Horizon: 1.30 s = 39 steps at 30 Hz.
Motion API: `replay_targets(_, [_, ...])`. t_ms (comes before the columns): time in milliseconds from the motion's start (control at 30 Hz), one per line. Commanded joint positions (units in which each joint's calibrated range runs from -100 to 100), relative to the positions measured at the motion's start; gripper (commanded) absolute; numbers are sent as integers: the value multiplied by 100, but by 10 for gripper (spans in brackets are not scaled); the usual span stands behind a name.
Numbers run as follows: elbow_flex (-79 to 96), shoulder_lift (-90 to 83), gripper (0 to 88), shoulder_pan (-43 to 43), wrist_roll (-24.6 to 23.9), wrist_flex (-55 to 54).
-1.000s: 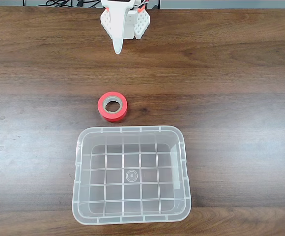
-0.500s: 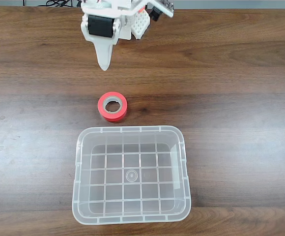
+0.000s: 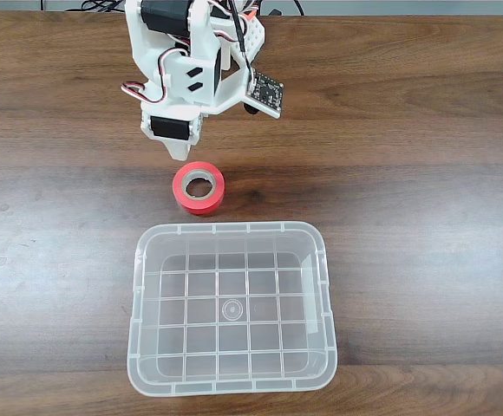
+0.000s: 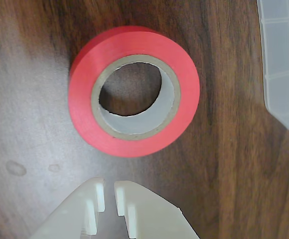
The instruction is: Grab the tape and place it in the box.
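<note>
Wood table; gripper pressed together beside tape, box near.

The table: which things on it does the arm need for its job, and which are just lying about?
Needed:
- red tape, lying flat on the table
- clear box, empty
- gripper, beside the tape, jaws nearly closed

Just there:
- wooden table
- cables at the far edge

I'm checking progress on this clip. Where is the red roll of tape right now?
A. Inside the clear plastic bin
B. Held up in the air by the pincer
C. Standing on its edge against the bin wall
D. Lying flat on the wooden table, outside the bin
D: the red roll of tape lies flat on the brown wooden table, outside the clear plastic bin, with the white pincer short of it and not gripping it.
</note>
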Motion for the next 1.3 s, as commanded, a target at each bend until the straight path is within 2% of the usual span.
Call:
replay_targets(0, [154, -58, 16, 54, 94, -412])
replay_targets(367, [557, 15, 23, -19, 168, -652])
replay_targets(433, [557, 23, 54, -19, 168, -652])
replay_targets(567, [557, 23, 179, -27, 336, -643])
replay_targets(633, [557, 23, 202, -27, 384, -643])
replay_targets(967, [960, 31, 203, -27, 421, -677])
replay_targets(1267, [1582, 31, 202, -122, 584, -1491])
